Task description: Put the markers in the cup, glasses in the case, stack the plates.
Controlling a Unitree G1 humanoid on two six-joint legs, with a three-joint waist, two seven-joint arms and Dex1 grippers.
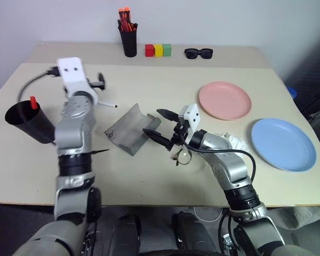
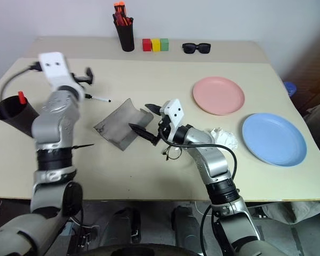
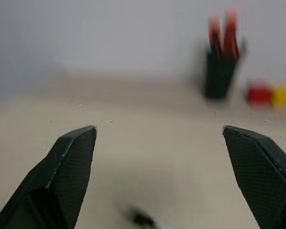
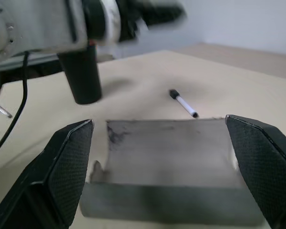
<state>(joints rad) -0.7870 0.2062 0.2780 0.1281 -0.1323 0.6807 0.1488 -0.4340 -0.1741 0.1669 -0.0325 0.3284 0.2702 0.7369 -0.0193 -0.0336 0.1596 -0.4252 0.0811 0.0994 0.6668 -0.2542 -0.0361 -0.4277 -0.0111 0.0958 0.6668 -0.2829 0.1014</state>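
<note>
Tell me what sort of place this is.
Probably an indoor test or lab setup: a plain beige table against a bare wall, set with staged props such as coloured blocks, a pen cup and plastic plates.

A: How's the light?

B: Even and soft, fairly bright. The tabletop (image 1: 165,176) shows no glare, and shadows are faint: a pale one beside the black cup (image 1: 25,121) and under the open case (image 1: 129,129).

A: Anything blurred?

B: The left arm (image 1: 74,90) is smeared with motion in the head views. In the left wrist view everything beyond the left pincer (image 3: 159,143) is soft: the pen holder (image 3: 220,71) and coloured blocks (image 3: 271,94) are fuzzy blobs.

A: And the right wrist view?

B: The case is fairly sharp between the fingers (image 4: 66,157); the arm above is streaked.
</note>
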